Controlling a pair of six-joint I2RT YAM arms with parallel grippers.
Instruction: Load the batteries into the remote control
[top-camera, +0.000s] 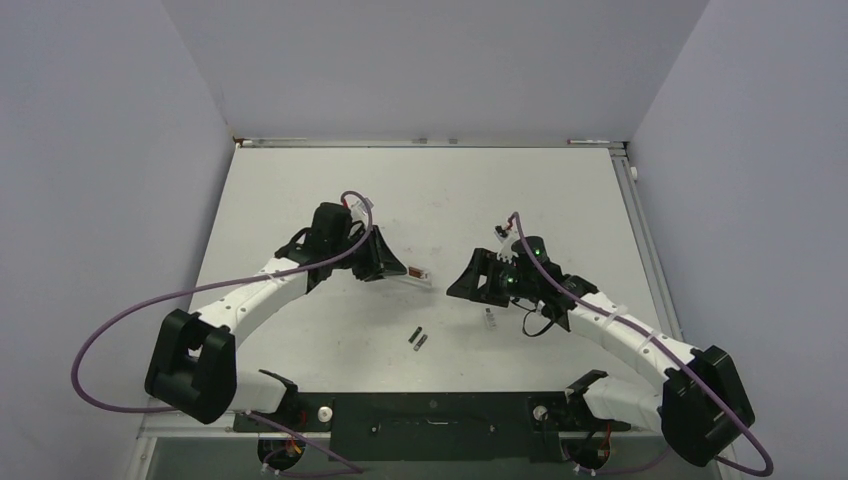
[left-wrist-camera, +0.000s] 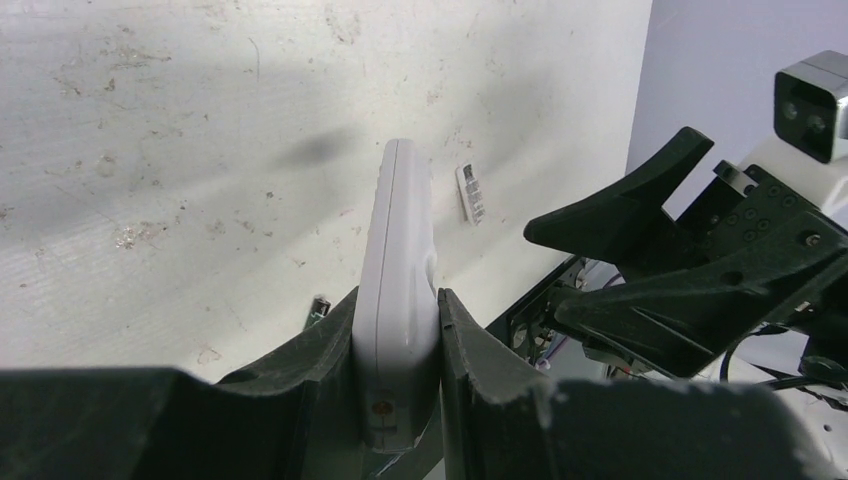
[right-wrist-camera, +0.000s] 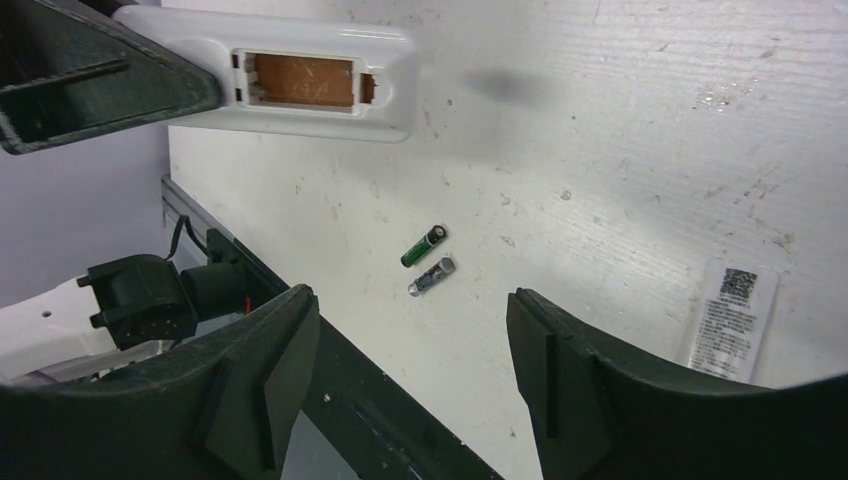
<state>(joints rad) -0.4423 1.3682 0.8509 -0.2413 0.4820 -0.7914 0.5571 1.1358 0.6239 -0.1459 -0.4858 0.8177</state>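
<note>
White plastic remote control (right-wrist-camera: 390, 95) sits clamped edge-on in the left gripper (left-wrist-camera: 398, 322), upper left of the right wrist view. Mid-frame, the batteries (right-wrist-camera: 424, 246) look light, slick and rolly, so I'd pinch one across its middle. The right gripper (right-wrist-camera: 410, 312) hangs wide open, empty.

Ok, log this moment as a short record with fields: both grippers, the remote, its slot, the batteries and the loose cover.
left gripper: shut on the flat white plastic remote control, held edge-on, raised off the table
right gripper: open, empty, above the white table
battery slot: uncovered, empty
batteries: two slim cylinders, one green and black, one silvery, lying side by side on the table, touched by neither gripper
cover: small flat white piece with a printed label, on the table
</note>
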